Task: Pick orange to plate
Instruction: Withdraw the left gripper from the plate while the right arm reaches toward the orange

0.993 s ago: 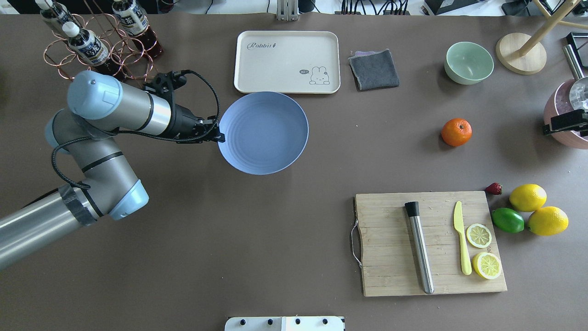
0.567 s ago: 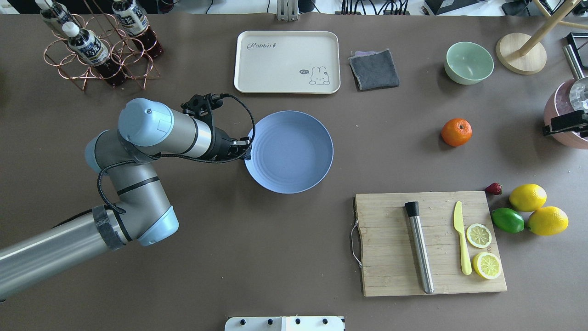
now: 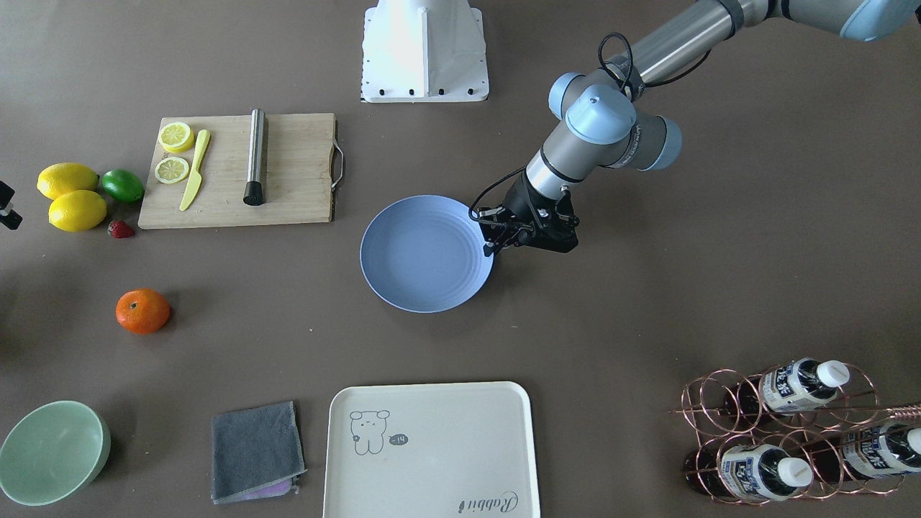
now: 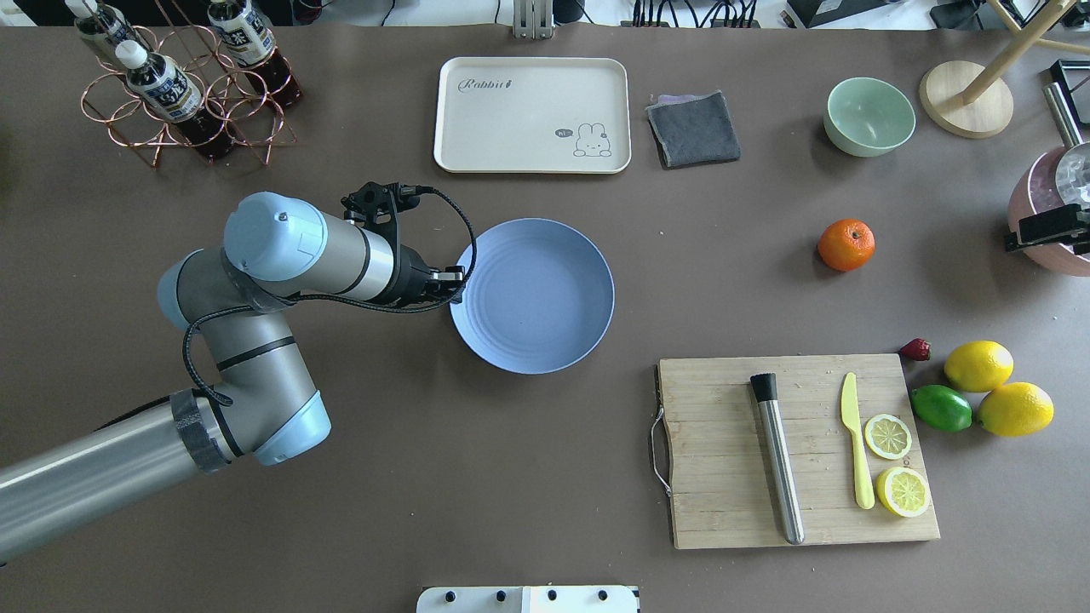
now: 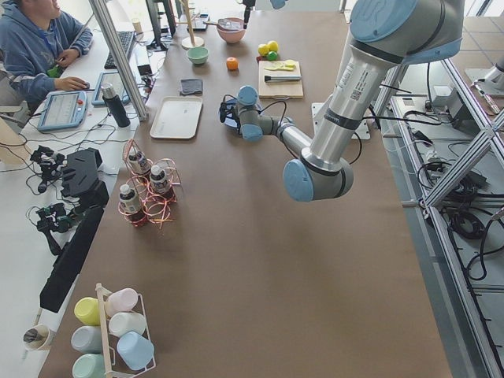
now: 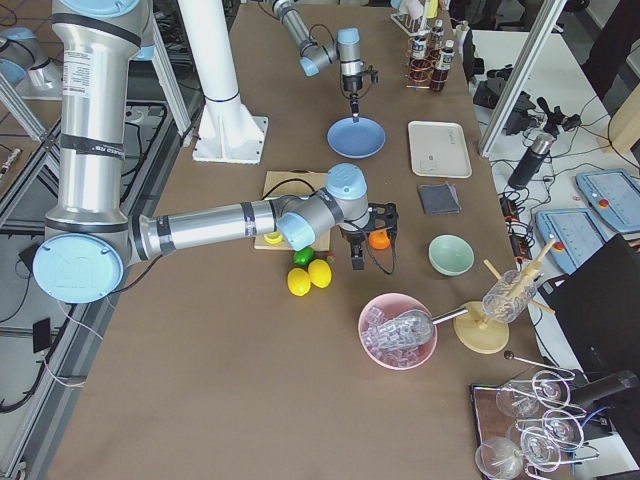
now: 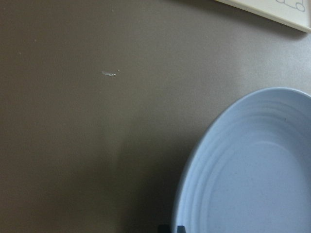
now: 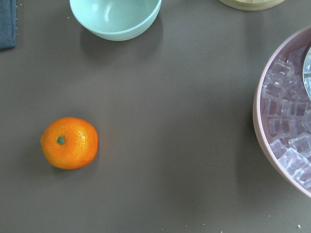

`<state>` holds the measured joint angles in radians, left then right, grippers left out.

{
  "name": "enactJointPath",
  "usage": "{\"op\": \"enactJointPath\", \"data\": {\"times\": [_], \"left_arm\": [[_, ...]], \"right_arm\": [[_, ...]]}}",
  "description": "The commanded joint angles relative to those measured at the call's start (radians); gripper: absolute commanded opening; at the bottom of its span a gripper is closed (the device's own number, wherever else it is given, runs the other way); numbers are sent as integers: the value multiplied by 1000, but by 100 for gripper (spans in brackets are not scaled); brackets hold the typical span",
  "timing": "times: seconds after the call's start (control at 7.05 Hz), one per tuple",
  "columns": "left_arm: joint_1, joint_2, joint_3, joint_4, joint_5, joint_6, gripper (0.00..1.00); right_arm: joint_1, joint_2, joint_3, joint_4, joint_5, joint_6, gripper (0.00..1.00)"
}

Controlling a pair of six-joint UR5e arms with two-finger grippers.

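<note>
The orange [image 4: 846,244] lies alone on the brown table at the right, and it also shows at the lower left of the right wrist view as the orange [image 8: 69,142]. The periwinkle plate [image 4: 545,298] lies mid-table, well left of the fruit. My left gripper [image 4: 458,285] is shut on the plate's left rim; in the front-facing view the left gripper [image 3: 491,241] sits at the rim of the plate [image 3: 424,255]. Only a black part of my right gripper [image 4: 1046,228] shows at the far right edge, right of the orange; it is open.
A cream tray [image 4: 531,115], grey cloth [image 4: 693,128] and green bowl [image 4: 869,115] line the far side. A cutting board [image 4: 724,477] carries a muddler, knife and lemon slices, with lemons [image 4: 979,366] and a lime [image 4: 941,408] beside it. A pink ice bowl [image 8: 286,121] sits right of the orange.
My left arm has carried the plate from beside the tray rightward and toward the robot, then a little nearer still. The orange has not moved.
</note>
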<state>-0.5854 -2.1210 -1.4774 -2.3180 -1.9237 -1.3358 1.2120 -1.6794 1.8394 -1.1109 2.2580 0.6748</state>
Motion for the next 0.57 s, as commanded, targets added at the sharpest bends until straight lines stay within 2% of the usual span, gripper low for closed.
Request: {"op": "enactJointPath", "data": {"times": [0.0, 0.14, 0.28, 0.43], "left_arm": [[-1, 51, -94, 0, 11, 9, 98], [-54, 99, -169, 40, -79, 9, 98], [-211, 116, -207, 143, -228, 61, 98], [-311, 187, -253, 194, -324, 164, 98]], "right_arm": [[-9, 10, 0, -7, 0, 2, 100], [-14, 51, -20, -36, -3, 9, 100], [-23, 126, -44, -108, -12, 11, 100], [-52, 206, -81, -175, -44, 11, 100]]}}
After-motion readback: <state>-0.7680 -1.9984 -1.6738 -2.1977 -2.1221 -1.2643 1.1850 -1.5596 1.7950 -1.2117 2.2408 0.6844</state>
